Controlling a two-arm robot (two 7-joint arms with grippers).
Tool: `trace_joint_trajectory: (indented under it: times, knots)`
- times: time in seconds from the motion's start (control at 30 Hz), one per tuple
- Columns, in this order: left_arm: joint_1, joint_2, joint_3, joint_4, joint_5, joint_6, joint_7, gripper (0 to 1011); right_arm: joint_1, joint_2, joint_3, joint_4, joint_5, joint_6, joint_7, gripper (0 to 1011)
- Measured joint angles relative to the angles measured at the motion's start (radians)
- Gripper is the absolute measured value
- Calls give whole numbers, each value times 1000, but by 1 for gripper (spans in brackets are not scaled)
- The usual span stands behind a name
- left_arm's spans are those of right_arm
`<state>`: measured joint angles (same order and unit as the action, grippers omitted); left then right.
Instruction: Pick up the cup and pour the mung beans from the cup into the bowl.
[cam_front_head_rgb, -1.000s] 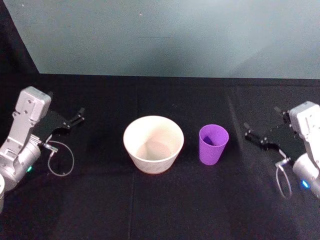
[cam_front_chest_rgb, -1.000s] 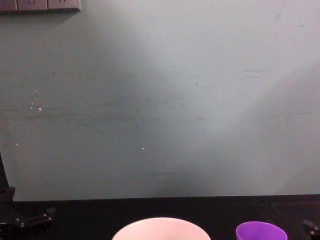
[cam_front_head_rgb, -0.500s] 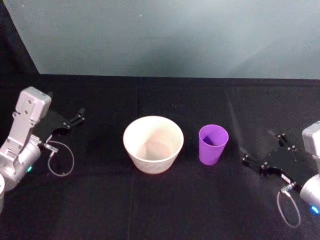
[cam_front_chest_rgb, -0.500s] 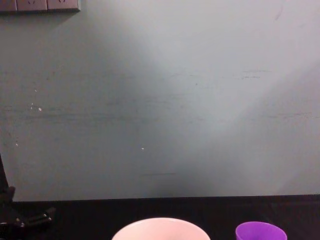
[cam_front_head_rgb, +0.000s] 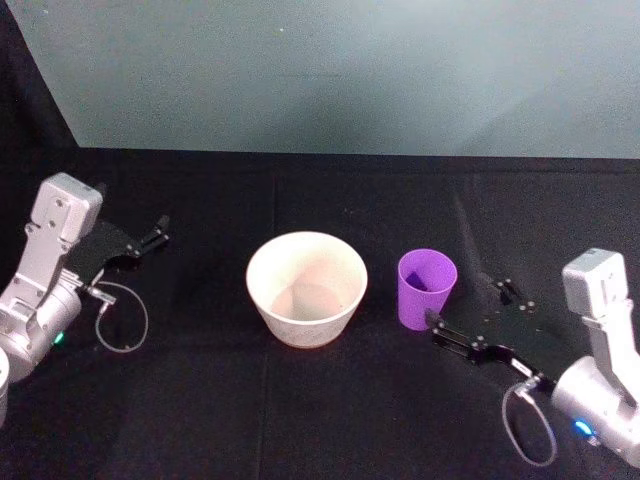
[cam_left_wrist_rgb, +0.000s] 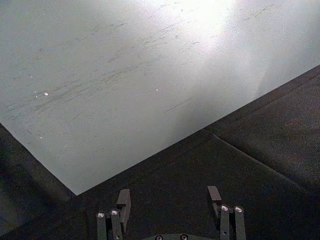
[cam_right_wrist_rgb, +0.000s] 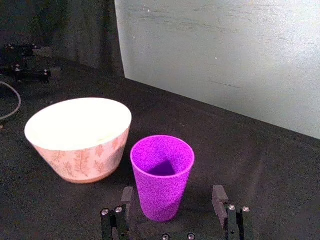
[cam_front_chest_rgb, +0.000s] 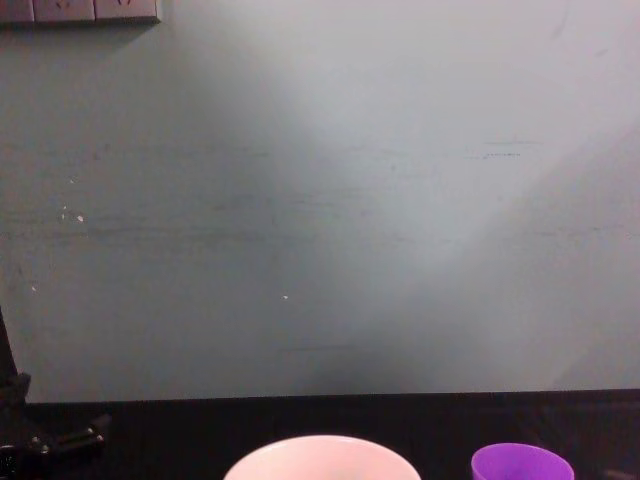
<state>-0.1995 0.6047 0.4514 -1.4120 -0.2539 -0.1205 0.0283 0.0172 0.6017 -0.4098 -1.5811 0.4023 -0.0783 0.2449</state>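
The purple cup (cam_front_head_rgb: 428, 288) is standing upright on the black table (cam_front_head_rgb: 320, 410), just to the right of the pinkish-white bowl (cam_front_head_rgb: 304, 326) and not touching it. In the right wrist view the cup (cam_right_wrist_rgb: 162, 175) is showing a dark shadow at its bottom, and I cannot tell the mung beans there. The bowl (cam_right_wrist_rgb: 80, 152) is wearing a faint leaf pattern on its outer wall.

The right gripper (cam_front_head_rgb: 467, 302) is reaching in low from the right side, with its two fingers spread apart and holding nothing. One fingertip is lying very near the base of the cup; whether it is touching I cannot tell. From the wrist camera the cup is sitting in line with the gap of this gripper (cam_right_wrist_rgb: 173, 197).

The left gripper (cam_front_head_rgb: 155, 232) is resting far on the left of the table, well apart from the bowl, and its fingers (cam_left_wrist_rgb: 124, 197) are also standing apart and empty.
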Motion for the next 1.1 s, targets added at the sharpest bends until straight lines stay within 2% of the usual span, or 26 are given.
trace_joint_trajectory:
  times: [0.23, 0.47, 0.9, 1.1]
  knots:
    - [0, 0, 0, 0, 0, 0, 0, 1000, 48, -71, -17, 72, -19, -17, 22, 1002]
    - [0, 0, 0, 0, 0, 0, 0, 1000, 85, -123, -25, 135, -38, -28, 35, 1002]
    - [0, 0, 0, 0, 0, 0, 0, 1000, 124, -187, -11, 195, -79, -25, 25, 1002]
    - [0, 0, 0, 0, 0, 0, 0, 1000, 130, -202, -1, 212, -85, -26, 32, 982]
